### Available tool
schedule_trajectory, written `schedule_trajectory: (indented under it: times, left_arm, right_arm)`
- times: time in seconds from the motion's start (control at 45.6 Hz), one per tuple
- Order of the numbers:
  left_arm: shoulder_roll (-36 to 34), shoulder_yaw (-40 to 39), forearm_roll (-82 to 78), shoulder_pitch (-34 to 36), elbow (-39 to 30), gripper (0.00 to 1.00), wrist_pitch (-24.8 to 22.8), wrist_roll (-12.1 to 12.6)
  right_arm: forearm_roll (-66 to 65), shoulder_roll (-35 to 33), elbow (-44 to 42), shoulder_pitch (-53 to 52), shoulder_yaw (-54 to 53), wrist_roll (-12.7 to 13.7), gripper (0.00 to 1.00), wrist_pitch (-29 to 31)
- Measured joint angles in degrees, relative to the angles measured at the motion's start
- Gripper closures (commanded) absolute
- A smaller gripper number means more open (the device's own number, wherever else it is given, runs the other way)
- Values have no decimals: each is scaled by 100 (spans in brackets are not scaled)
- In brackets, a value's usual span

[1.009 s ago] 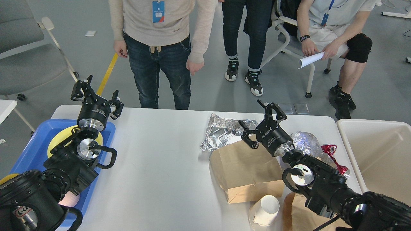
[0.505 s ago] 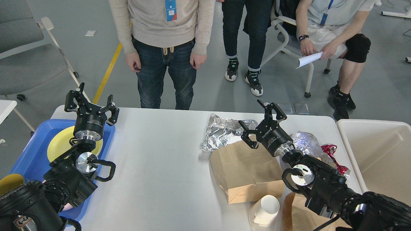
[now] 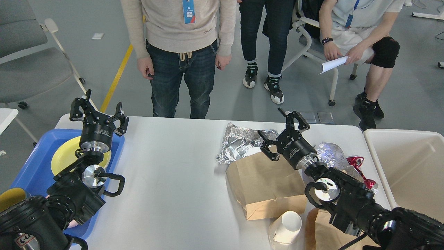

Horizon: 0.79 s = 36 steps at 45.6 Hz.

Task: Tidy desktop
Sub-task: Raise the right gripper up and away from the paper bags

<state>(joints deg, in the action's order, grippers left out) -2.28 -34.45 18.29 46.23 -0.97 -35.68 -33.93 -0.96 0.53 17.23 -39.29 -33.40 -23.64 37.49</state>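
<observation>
White desktop; yellow plate in blue tray; both grippers spread, empty.

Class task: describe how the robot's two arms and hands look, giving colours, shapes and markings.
Both arms are black with chunky rounded joints, bare-metal discs and looped black cables. Each left hand and right hand is a black cylinder with two angular fingers; the right one bears white lettering.

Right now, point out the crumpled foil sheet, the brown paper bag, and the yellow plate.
crumpled foil sheet (image 3: 237,142), head view: centre of the silver crinkled surface.
brown paper bag (image 3: 265,185), head view: middle of its flat top face.
yellow plate (image 3: 64,158), head view: bare left part, inside the blue tray.
</observation>
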Motion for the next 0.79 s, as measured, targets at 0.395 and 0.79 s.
schedule_trajectory:
  times: [0.395, 0.79]
  left_arm:
    - [0, 0, 0, 0, 0, 4, 0, 0]
    - [-1, 0, 2, 0, 0, 3, 0, 0]
  right_arm:
    - [0, 0, 0, 0, 0, 0, 0, -4]
    - [-10, -92, 28, -148, 25, 25, 0, -14]
